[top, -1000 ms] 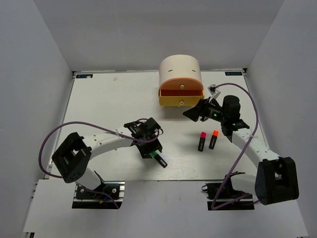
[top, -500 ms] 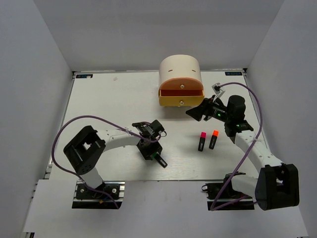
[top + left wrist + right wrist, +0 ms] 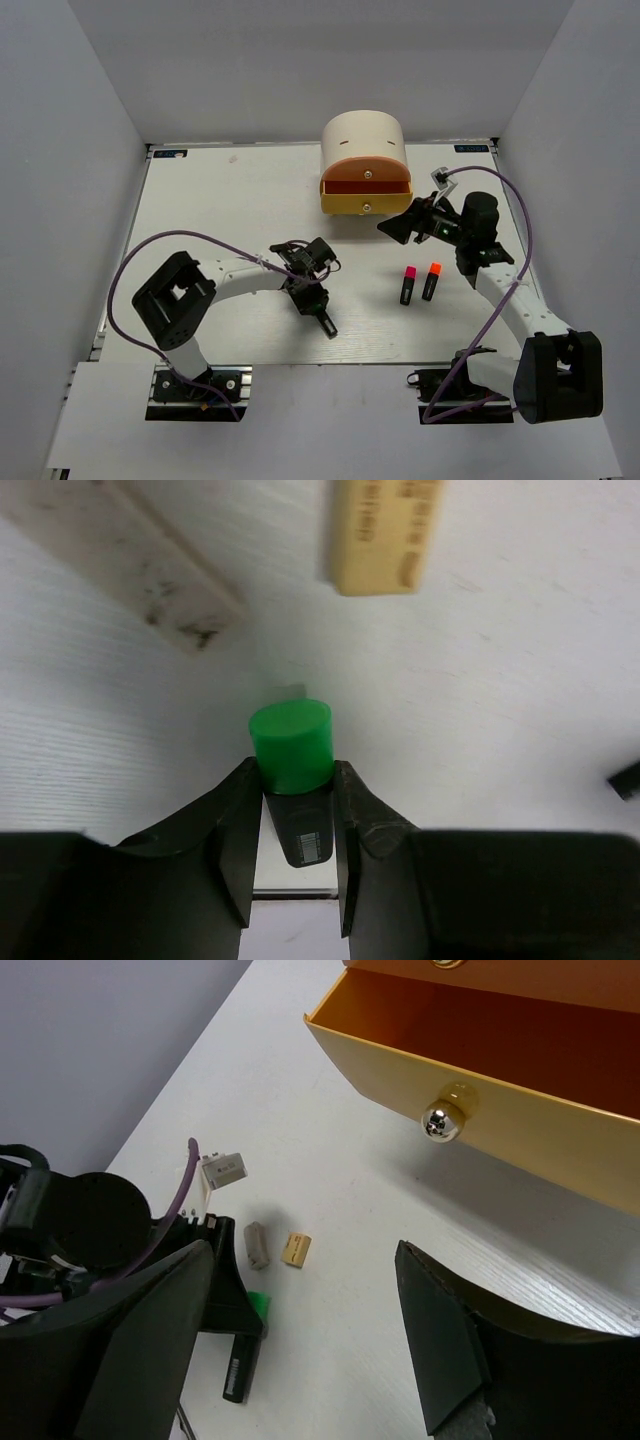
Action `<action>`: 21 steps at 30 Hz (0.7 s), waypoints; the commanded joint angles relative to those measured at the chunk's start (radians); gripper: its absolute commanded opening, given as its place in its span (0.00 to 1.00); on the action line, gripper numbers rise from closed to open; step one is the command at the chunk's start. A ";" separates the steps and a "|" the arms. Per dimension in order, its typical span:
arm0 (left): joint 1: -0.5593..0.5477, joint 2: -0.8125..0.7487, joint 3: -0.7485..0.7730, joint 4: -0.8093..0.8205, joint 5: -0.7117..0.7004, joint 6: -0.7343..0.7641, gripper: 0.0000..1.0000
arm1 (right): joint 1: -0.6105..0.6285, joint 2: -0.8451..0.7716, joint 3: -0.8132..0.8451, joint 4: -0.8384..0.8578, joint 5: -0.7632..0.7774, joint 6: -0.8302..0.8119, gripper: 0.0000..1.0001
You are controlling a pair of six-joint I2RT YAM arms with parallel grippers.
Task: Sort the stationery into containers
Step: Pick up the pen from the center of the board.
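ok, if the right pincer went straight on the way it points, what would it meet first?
Probably bare table in front of the open yellow drawer. The right pincer aims below and left of its knob. Depth is unclear.

light bright, even, overhead | shadows soft, faint | glare: spot on drawer knob (image 3: 441,1120) | blur: lower foreground of right wrist view

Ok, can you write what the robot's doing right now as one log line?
left gripper: shut on green highlighter | right gripper: open, empty, by open yellow drawer | unsorted: pink highlighter, orange highlighter
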 commanded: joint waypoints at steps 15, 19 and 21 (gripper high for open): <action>-0.003 -0.327 0.094 0.492 -0.383 0.356 0.05 | -0.105 -0.014 0.133 -0.093 0.042 -0.128 0.00; 0.006 -0.300 0.150 0.657 -0.465 0.468 0.05 | -0.131 -0.017 0.133 -0.116 0.050 -0.138 0.00; 0.006 -0.271 0.202 0.721 -0.507 0.508 0.04 | -0.133 -0.024 0.127 -0.127 0.048 -0.140 0.00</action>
